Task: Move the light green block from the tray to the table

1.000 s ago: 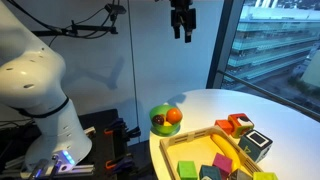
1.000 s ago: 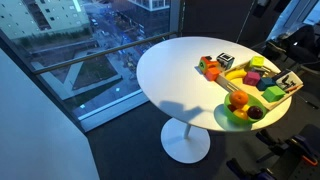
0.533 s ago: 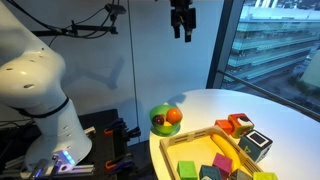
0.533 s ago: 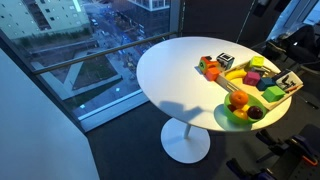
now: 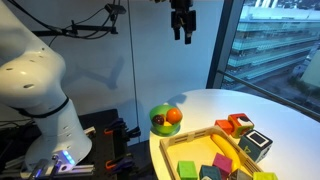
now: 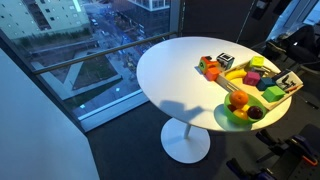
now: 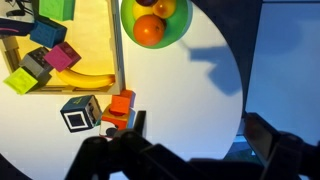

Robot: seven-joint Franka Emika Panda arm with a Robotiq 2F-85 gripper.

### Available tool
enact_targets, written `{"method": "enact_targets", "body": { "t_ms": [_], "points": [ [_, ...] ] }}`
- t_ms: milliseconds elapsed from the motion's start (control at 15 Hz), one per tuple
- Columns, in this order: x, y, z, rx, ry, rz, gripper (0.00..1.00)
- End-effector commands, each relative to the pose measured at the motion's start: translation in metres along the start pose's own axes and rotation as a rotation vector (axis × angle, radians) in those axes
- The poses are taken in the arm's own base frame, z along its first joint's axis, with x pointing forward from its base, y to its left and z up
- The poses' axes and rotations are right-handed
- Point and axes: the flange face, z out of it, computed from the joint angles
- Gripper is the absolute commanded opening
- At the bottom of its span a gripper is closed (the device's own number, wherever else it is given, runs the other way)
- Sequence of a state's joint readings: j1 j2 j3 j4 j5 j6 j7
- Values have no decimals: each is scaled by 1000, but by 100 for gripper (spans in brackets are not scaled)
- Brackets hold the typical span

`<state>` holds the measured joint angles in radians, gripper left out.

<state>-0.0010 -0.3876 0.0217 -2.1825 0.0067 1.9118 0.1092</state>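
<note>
The tool (image 5: 181,36) hangs high above the tray (image 7: 95,40), its fingers spread wide and holding nothing, probably to keep a clear look down. What seems to be the light green block (image 7: 20,80) lies inside the tray, crowded by a grey block and a pink one. The tabletop (image 7: 190,95) beside the tray offers room. A patterned cube (image 7: 80,113) just outside the tray shows black-and-white marks, with no legible writing.

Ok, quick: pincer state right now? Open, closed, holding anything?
Pincer: open, holding nothing, raised high above the table.
</note>
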Motion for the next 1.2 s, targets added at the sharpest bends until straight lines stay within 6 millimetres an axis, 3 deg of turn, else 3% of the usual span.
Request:
{"method": "enact_targets", "body": {
  "t_ms": [0, 600, 1133],
  "points": [
    [4, 9, 9, -23, -12, 19, 100],
    [4, 47, 62, -119, -127, 68, 100],
    [-27, 106, 116, -187, -254, 155, 100]
  ]
}}
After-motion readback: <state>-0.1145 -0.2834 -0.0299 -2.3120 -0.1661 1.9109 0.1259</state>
